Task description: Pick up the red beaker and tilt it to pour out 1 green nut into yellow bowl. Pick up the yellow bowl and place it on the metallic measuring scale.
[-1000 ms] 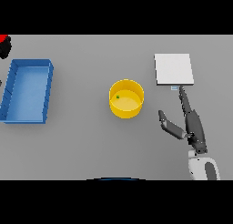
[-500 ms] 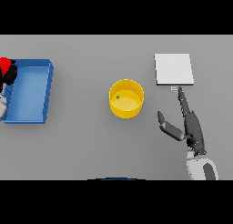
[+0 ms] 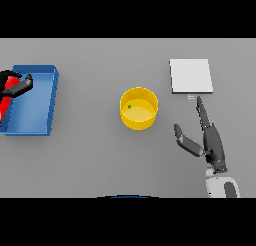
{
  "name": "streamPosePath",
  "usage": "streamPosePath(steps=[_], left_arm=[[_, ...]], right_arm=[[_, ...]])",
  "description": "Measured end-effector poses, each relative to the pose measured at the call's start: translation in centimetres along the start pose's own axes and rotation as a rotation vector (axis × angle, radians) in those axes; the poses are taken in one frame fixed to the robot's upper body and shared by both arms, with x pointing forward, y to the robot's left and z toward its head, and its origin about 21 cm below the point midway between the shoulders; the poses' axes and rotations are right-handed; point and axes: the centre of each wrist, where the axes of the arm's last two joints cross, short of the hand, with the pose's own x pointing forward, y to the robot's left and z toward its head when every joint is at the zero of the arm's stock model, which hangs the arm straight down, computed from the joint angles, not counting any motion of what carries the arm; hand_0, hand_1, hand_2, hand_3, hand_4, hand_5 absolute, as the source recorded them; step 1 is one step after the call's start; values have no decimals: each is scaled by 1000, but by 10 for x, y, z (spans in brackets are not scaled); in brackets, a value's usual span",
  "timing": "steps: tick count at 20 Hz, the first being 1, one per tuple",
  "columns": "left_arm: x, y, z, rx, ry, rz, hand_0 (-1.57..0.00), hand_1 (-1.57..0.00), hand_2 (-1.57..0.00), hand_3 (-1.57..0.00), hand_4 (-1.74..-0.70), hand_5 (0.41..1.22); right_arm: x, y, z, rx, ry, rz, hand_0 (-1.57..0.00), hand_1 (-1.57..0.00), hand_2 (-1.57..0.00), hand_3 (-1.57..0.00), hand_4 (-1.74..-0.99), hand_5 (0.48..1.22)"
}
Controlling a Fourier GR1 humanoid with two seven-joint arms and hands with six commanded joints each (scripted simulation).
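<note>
A yellow bowl point(image 3: 139, 108) stands at the table's middle with one small green nut point(image 3: 129, 106) inside it. To its right, further back, lies the flat metallic measuring scale point(image 3: 190, 76). My right hand point(image 3: 212, 143) rests open in front of the scale, fingers pointing toward the scale, thumb spread toward the bowl. At the far left edge my left hand point(image 3: 20, 86) is curled round the red beaker point(image 3: 6, 93), held over the blue bin's left side; part of the beaker is cut off by the picture's edge.
A blue rectangular bin point(image 3: 42, 125) sits at the left of the table. A small grey tab point(image 3: 191, 96) sticks out at the scale's front edge, just beyond my right fingertips.
My left hand with the red beaker has moved rightward and down into view, over the blue bin. The right hand, bowl and scale have stayed put.
</note>
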Motion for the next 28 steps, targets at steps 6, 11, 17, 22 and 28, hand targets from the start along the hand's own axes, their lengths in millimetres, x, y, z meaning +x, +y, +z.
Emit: streamPosePath(steps=[6,11,17,22,28], left_arm=[[5,0,3,-38,-20,23,-124,-100,-102,-96,-791,674],[9,6,2,2,-72,75,-40,-32,-33,-31,-781,674],[13,-1,2,-5,-85,83,-10,-8,-8,-7,-790,707],[14,-3,-1,-14,-72,82,-3,-2,-2,-2,-795,708],[14,-4,2,-15,-95,86,0,0,0,0,-797,723]], right_arm=[[4,3,-4,4,32,0,1,1,1,1,-1193,660],[7,6,-4,27,22,82,1,1,1,1,-1175,677],[26,-2,-36,254,-91,235,1,1,1,1,-1255,700],[45,-3,-68,435,-141,575,1,1,1,1,-1278,669],[62,13,-98,656,-230,808,1,1,1,1,-1273,656]])
